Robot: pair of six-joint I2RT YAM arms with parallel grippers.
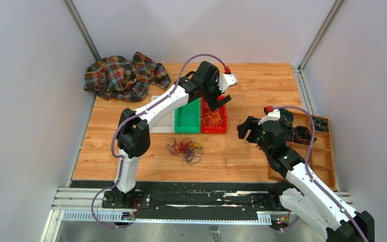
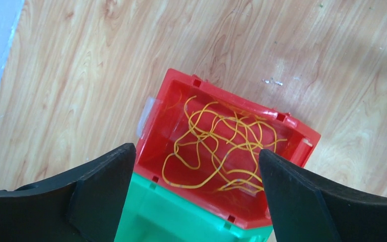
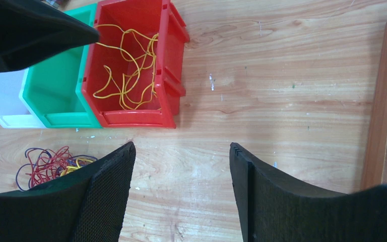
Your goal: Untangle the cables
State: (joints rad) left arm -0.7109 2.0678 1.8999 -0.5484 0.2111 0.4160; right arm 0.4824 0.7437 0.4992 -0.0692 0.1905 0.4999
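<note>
A tangled pile of thin cables (image 1: 185,148), dark red, yellow-orange and dark purple, lies on the wooden table in front of the bins; it also shows at the left of the right wrist view (image 3: 50,164). Several yellow-orange cables (image 2: 221,143) lie loose in the red bin (image 1: 222,125). My left gripper (image 1: 220,102) hangs open and empty above the red bin (image 2: 302,138). My right gripper (image 1: 247,130) is open and empty over bare table, right of the bins and the pile.
A green bin (image 1: 187,120) and a white bin (image 1: 161,121) stand left of the red one. A plaid cloth (image 1: 123,75) lies at the back left. A wooden compartment tray (image 1: 317,151) with black coiled rings sits at the right edge.
</note>
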